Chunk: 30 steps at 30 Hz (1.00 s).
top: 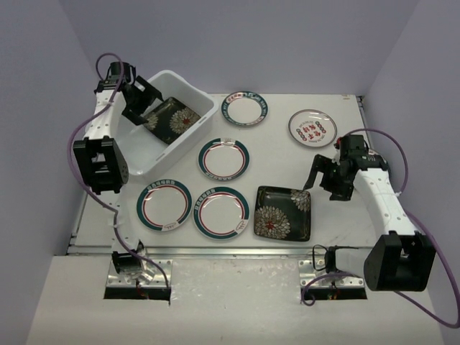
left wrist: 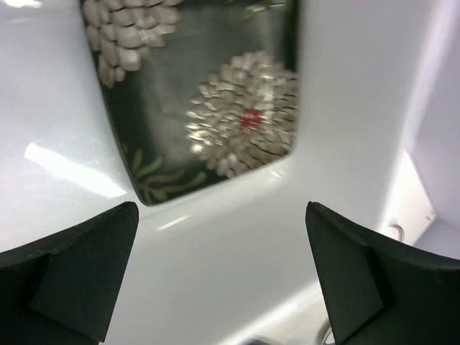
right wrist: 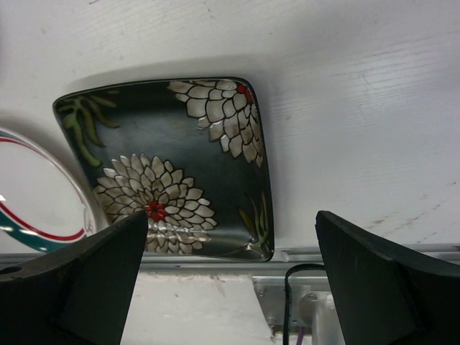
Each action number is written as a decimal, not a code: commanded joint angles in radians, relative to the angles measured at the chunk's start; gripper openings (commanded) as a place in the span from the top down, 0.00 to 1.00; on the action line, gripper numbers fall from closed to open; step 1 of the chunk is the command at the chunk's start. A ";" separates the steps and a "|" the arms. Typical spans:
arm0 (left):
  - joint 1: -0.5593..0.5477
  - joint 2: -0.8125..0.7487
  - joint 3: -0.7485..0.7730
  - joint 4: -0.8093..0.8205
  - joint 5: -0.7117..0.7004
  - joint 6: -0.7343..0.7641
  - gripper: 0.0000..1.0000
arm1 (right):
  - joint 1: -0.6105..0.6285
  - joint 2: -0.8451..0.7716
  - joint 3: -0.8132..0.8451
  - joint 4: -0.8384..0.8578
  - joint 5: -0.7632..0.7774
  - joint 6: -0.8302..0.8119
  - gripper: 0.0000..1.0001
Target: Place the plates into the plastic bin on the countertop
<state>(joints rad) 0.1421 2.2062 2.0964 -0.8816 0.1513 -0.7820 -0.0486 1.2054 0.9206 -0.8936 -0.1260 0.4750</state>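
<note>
A: Top external view: the plastic bin (top: 188,97) stands at the far left of the countertop (top: 345,215). One square black plate with white flowers (top: 170,119) lies tilted inside it, leaning toward the right wall. The left gripper (top: 140,98) hangs over the bin, just beside that plate, its jaws spread and holding nothing.

B: And in the left wrist view?

A: The same flowered plate (left wrist: 208,93) rests on the white bin floor (left wrist: 237,244), apart from both dark fingers (left wrist: 79,266), which stand wide at the lower corners of the frame.

B: Where are the remaining plates?

A: On the countertop. Four round white plates with teal-and-red rims: one far centre (top: 244,108), one mid-table (top: 223,158), and two side by side near the front, left (top: 164,204) and right (top: 221,211). A round white plate with red characters (top: 312,129) lies far right. A second square black plate (top: 283,213) lies at the front, just beside the metal rail (top: 237,252).

B: The right gripper?

A: The right gripper (top: 328,178) hovers right of that second black plate, jaws apart, empty. In the right wrist view the plate (right wrist: 172,165) lies flat between the two spread fingers (right wrist: 93,280), untouched, with a ringed rim (right wrist: 29,215) at its left.
</note>
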 commanded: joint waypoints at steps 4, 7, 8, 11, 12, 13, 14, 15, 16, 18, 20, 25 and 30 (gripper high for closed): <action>-0.064 -0.605 -0.325 0.195 -0.050 0.119 0.00 | 0.001 0.100 -0.123 0.129 -0.036 -0.052 0.01; -0.047 -0.821 -0.663 0.308 -0.012 0.104 0.00 | 0.002 0.152 -0.187 0.204 -0.146 -0.038 0.03; -0.049 -0.885 -0.760 0.332 -0.013 0.107 0.00 | 0.003 0.163 -0.210 0.232 -0.158 -0.039 0.04; -0.062 -1.018 -0.952 0.349 -0.059 0.148 0.00 | 0.002 0.209 -0.287 0.321 -0.173 -0.046 0.17; -0.065 -1.053 -0.999 0.351 -0.080 0.168 0.00 | 0.001 0.227 -0.314 0.351 -0.177 -0.046 0.22; -0.066 -1.070 -1.012 0.342 -0.091 0.199 0.00 | 0.001 0.236 -0.335 0.375 -0.183 -0.041 0.26; -0.067 -1.089 -1.028 0.325 -0.105 0.212 0.00 | 0.001 0.241 -0.371 0.419 -0.198 -0.034 0.31; -0.070 -1.110 -1.049 0.323 -0.104 0.227 0.00 | 0.001 0.251 -0.393 0.450 -0.212 -0.030 0.37; -0.076 -1.129 -1.059 0.321 -0.107 0.241 0.00 | 0.001 0.256 -0.414 0.480 -0.219 -0.024 0.44; -0.093 -1.161 -1.062 0.312 -0.117 0.265 0.00 | 0.001 0.270 -0.456 0.543 -0.240 -0.002 0.71; -0.104 -1.180 -1.059 0.306 -0.116 0.279 0.00 | 0.001 0.284 -0.493 0.591 -0.246 0.023 0.91; -0.112 -1.149 -1.028 0.303 -0.037 0.291 0.00 | -0.002 0.265 -0.505 0.601 -0.216 0.071 1.00; -0.113 -1.108 -1.016 0.315 0.101 0.296 0.00 | -0.002 0.102 -0.510 0.587 -0.204 0.117 1.00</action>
<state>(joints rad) 0.0354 1.0716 1.0397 -0.6124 0.1242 -0.5145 -0.0537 1.4121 0.4289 -0.3541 -0.5303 0.5455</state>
